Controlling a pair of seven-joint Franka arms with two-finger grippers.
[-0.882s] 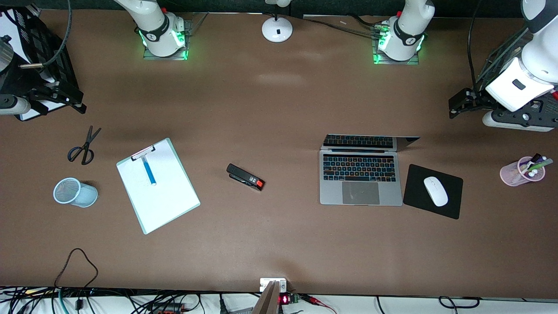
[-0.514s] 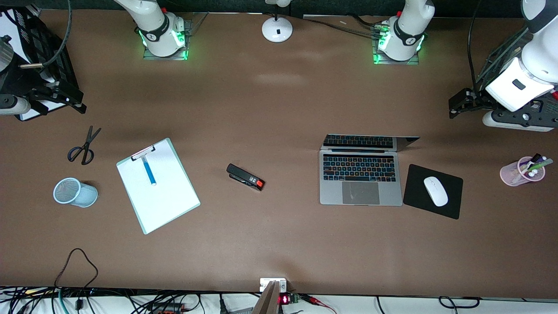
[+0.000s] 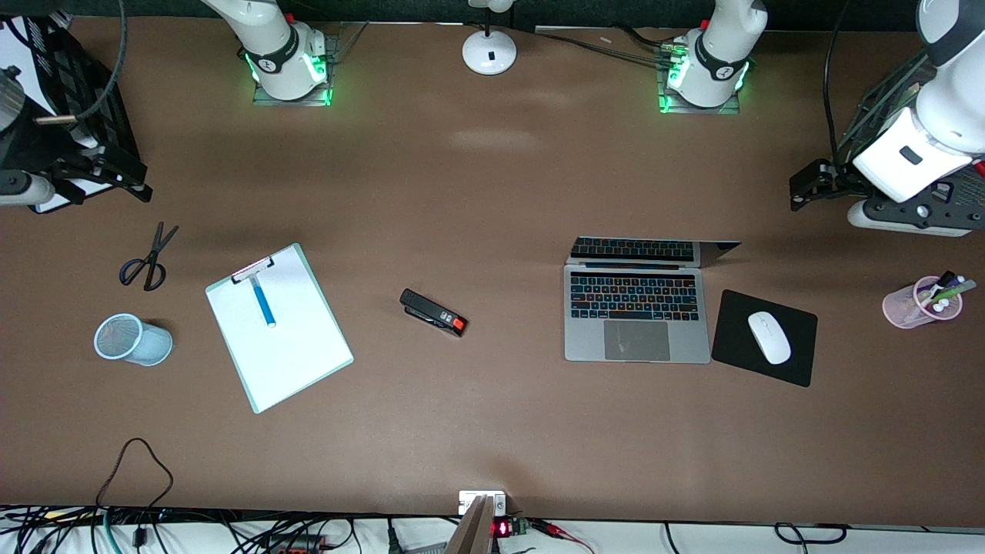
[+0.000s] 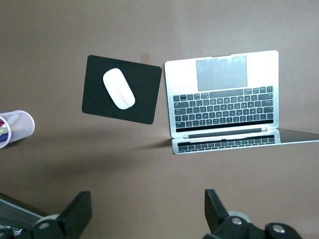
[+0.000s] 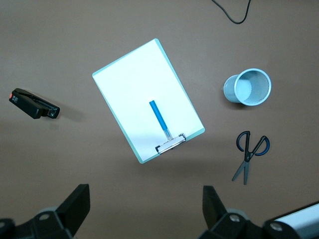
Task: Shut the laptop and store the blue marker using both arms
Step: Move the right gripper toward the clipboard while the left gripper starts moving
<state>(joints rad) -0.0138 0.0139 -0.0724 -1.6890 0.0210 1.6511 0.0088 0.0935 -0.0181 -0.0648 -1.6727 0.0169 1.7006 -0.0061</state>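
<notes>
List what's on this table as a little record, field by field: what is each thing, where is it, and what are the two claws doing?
laptop: open, screen up
mouse: on black pad beside laptop
blue marker: lying on clipboard
blue cup: upright, near scissors
stapler: between clipboard and laptop
pink cup: holds pens, left arm's end
left gripper: open, high over table, holds nothing
right gripper: open, high over table, holds nothing

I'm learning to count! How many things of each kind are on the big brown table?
Laptop: 1
Mouse: 1
Mouse pad: 1
Stapler: 1
Clipboard: 1
Blue marker: 1
Scissors: 1
Cups: 2, blue, pink
Total: 9
</notes>
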